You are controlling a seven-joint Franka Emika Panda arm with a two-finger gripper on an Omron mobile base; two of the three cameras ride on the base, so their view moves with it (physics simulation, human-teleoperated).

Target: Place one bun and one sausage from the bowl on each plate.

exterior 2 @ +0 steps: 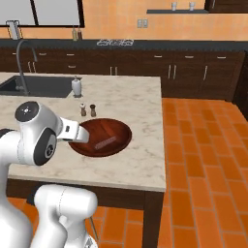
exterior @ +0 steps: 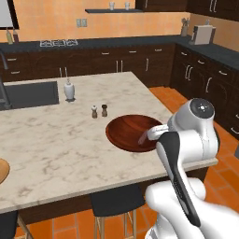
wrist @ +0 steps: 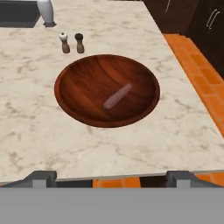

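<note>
The dark red-brown wooden bowl [wrist: 83,83] [exterior: 122,130] [exterior 2: 118,131] sits near the island's right front corner. One pinkish sausage [wrist: 118,96] [exterior 2: 105,142] lies slantwise in its middle. The buns are out of view. My gripper [wrist: 111,178] hovers over the counter's front edge, on the near side of the bowl, open wide with nothing between its fingertips [wrist: 43,177]. At the far left of the left base view, the rim of the tan wood plate [exterior: 2,170] peeks in; the pale blue plate is out of view.
Salt and pepper shakers [wrist: 64,42] [wrist: 79,43] stand just behind the bowl. A white dispenser bottle [exterior: 69,89] stands by the sink [exterior: 28,93]. Stools [exterior: 116,200] sit under the marble island's front edge. An orange tile floor lies to the right.
</note>
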